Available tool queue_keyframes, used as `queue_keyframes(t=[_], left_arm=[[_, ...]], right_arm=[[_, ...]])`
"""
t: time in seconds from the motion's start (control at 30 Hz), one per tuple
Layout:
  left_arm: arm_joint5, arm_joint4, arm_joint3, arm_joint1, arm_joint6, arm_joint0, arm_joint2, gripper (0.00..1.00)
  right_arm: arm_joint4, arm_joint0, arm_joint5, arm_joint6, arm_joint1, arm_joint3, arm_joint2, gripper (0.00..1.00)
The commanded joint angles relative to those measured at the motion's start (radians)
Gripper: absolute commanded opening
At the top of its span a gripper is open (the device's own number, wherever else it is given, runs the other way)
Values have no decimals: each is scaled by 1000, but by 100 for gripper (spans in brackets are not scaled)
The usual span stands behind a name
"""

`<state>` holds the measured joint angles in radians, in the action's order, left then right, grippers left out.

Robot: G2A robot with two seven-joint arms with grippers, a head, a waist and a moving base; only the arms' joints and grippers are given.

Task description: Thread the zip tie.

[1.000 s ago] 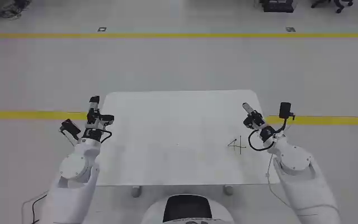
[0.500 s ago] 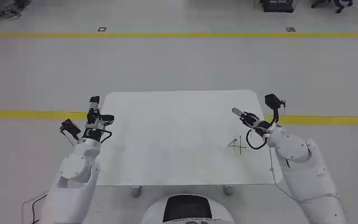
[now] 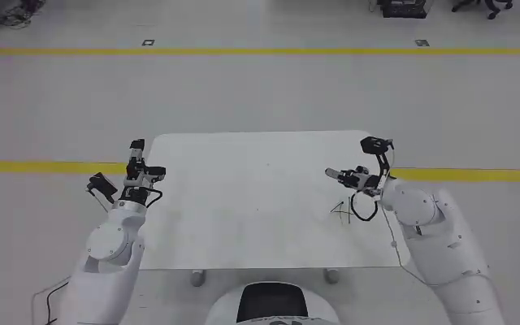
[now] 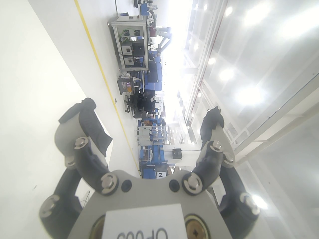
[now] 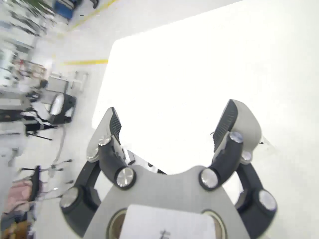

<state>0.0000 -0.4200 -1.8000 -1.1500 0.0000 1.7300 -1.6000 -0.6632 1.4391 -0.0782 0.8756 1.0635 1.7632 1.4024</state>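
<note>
On the counter's [image 3: 244, 179] right side | zip tie [image 3: 344, 211] lies flat, untouched | your right tool [image 3: 331, 173], released and empty, has swung inward, now near the tie | left tool [image 3: 136, 146] released, unmoved at the left edge | pickup not begun; you likely descend next.

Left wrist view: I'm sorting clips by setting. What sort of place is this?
Probably a large factory hall or robotics workshop. A yellow floor line marks out a lane, an open cabinet full of equipment stands beside it, and rows of lights hang from a high ceiling.
</note>
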Motion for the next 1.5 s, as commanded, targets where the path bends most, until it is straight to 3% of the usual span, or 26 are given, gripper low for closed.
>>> queue_keyframes(t=[0.0, 0.13, 0.27, 0.6, 0.73, 0.97, 1.27, 1.47], left_arm=[[0, 0, 0, 0, 0, 0, 0, 100], [0, 0, 0, 0, 0, 0, 0, 100], [0, 0, 0, 0, 0, 0, 0, 100], [0, 0, 0, 0, 0, 0, 0, 100], [0, 0, 0, 0, 0, 0, 0, 100], [0, 0, 0, 0, 0, 0, 0, 100], [0, 0, 0, 0, 0, 0, 0, 100], [0, 0, 0, 0, 0, 0, 0, 100]], right_arm=[[-206, -48, 4, 84, -3, -9, -42, 100], [-355, -136, -15, 177, 1, -66, -126, 100], [-419, -195, -46, 248, 16, -157, -221, 100], [-426, -195, -42, 260, 17, -173, -232, 100], [-423, -263, -43, 408, 30, -266, -289, 100], [-363, -347, -144, 514, 63, -398, -365, 100], [-356, -349, -148, 514, 64, -402, -365, 100], [-334, -351, -244, 514, 74, -470, -377, 100]])
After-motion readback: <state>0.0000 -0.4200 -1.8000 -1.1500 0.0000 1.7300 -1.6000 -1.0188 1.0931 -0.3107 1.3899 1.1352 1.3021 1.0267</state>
